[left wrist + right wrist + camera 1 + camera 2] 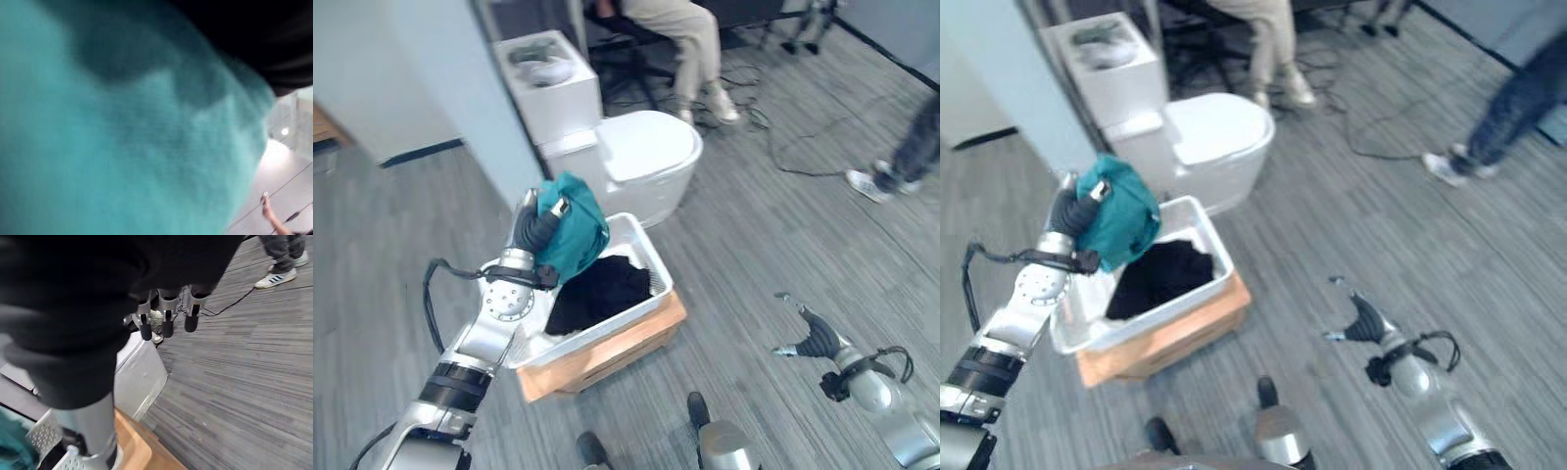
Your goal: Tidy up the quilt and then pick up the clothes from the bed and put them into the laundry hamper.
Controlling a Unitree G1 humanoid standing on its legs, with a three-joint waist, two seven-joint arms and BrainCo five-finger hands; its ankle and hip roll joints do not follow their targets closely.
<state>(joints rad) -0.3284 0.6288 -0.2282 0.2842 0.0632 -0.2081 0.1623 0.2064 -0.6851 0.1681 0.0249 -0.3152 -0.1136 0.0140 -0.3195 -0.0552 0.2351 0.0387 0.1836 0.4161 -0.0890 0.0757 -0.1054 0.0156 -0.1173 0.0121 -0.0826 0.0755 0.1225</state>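
The fingers of the left hand are curled around a bunched teal cloth, holding it up over the back corner of the white hamper. A black garment already lies inside the hamper, which sits on a low wooden stand on the grey floor. The right hand hangs off to the side with its fingers straight and nothing in them. It looks like the teal cloth only needs dropping in. A white toilet stands just behind the hamper.

The hamper sits on a wooden base, clothes inside; a toilet stands at its 12 o'clock.
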